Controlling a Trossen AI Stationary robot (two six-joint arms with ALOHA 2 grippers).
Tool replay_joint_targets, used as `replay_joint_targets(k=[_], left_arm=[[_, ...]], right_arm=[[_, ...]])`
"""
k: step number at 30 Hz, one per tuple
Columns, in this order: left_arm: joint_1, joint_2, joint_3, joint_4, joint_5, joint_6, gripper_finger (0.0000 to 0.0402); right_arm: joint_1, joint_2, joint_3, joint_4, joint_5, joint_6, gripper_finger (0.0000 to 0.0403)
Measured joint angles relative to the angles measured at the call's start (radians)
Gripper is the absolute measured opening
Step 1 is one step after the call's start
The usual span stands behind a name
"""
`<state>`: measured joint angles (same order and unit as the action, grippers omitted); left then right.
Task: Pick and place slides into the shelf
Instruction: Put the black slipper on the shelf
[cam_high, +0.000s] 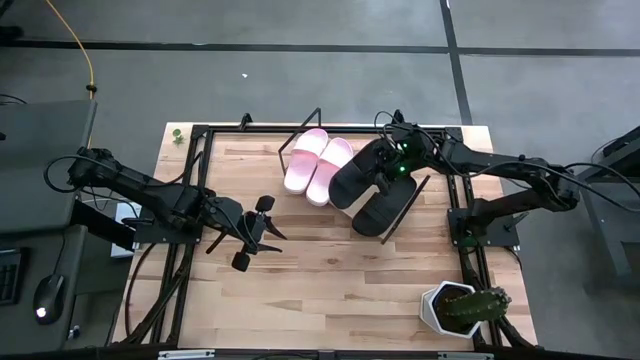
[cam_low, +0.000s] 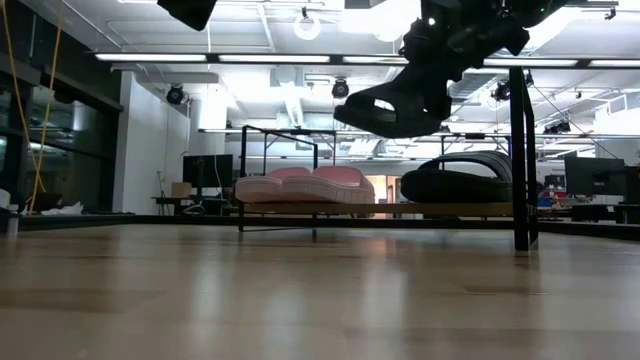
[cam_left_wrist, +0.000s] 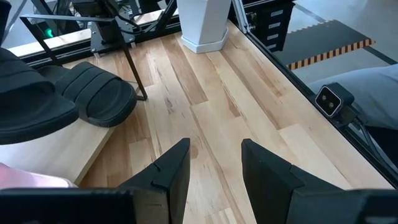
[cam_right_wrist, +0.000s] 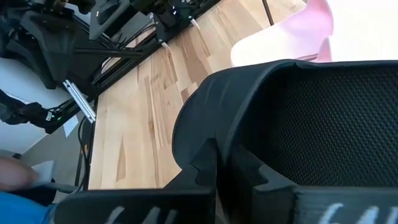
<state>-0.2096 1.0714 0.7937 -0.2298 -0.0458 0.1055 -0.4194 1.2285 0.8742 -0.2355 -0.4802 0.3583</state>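
Two pale pink slides (cam_high: 318, 160) lie side by side on the tilted shelf (cam_low: 380, 209). One black slide (cam_high: 388, 207) rests sole-down on the shelf's right part, also seen as the black slide (cam_low: 460, 180) in the low view. My right gripper (cam_high: 390, 165) is shut on the second black slide (cam_high: 355, 175), which hangs in the air above the shelf (cam_low: 395, 105). My left gripper (cam_high: 255, 232) is open and waits over the bare tabletop, left of the shelf; in the left wrist view its fingers (cam_left_wrist: 168, 171) are spread over the wood. My right gripper pinches the black slide by the edge of its strap, the two fingers (cam_right_wrist: 249, 171) close together on that edge. The slide is lifted clear of the shelf and tilted, hanging below the gripper (cam_low: 395, 105).
A white pot with a cactus (cam_high: 458, 305) stands at the table's near right corner. Black frame rails (cam_high: 468, 225) run along the table's sides. The shelf's thin wire frame (cam_high: 300, 125) sticks up at its far left. Open tabletop (cam_high: 330, 280) lies near the shelf.
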Motion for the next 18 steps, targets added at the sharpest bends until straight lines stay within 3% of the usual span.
replay_joint_targets(k=[18], left_arm=[[0.000, 0.000, 0.000, 0.000, 0.000, 0.002, 0.0128]], right_arm=[[0.000, 0.053, 0.000, -0.005, -0.012, -0.010, 0.0000]])
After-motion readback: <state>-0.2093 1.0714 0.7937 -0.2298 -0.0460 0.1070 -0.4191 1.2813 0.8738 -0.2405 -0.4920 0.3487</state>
